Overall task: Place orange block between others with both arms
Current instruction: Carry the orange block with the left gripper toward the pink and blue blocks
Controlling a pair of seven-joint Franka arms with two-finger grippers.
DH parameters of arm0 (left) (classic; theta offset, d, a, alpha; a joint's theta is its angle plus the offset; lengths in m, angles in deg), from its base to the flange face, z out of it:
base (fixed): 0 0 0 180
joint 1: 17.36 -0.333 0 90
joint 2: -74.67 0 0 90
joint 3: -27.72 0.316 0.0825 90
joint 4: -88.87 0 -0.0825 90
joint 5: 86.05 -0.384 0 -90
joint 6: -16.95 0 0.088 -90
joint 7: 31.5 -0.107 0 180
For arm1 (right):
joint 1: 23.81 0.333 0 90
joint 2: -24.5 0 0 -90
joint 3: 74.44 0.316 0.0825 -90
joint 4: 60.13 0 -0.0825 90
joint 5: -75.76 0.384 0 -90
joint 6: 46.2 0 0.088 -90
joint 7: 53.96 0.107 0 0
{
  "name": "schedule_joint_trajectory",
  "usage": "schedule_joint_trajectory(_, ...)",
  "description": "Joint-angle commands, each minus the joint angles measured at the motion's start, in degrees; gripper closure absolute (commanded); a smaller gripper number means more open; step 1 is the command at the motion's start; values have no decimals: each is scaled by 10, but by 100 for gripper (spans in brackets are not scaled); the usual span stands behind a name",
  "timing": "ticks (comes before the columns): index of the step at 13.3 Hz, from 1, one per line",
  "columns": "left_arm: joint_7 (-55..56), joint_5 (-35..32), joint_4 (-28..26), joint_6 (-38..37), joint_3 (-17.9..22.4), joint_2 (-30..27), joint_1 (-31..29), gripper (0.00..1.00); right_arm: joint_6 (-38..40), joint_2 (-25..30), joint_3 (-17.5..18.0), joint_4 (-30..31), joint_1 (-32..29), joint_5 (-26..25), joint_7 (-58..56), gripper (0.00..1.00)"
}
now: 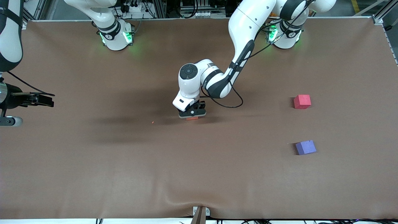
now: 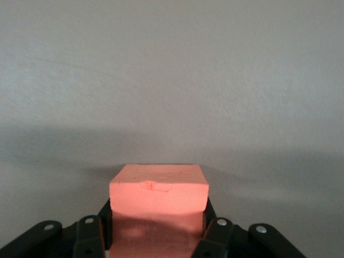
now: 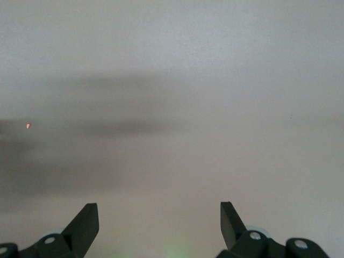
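Orange block (image 2: 158,201): matte cube, mid-table, clamped btwn left gripper (image 2: 157,230) fingers. Red-pink cube (image 1: 302,101), purple-blue cube (image 1: 306,147): apart, toward left arm's end.

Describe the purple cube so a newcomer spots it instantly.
Start at the brown table and go to the left arm's end, where two small cubes sit apart from each other. The purple-blue cube is the one nearer the front camera; the red-pink cube lies farther from it, and only the purple one sits slightly skewed.
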Motion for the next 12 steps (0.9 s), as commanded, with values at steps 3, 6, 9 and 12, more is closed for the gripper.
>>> schedule_joint_trajectory(3,5,-15,-6,-125,78,-88,-33,100,-4,14,-9,20,11,0,-3,0)
schedule_joint_trajectory(6,-54,-13,-62,-129,75,-150,-108,100,-3,14,-10,15,9,37,1,0)
schedule_joint_trajectory(9,-182,-14,-169,-129,75,-221,-178,100,-2,16,-10,11,11,37,1,0)
schedule_joint_trajectory(12,-295,-12,-236,-128,74,-264,-244,100,-2,16,-10,8,11,39,0,0)
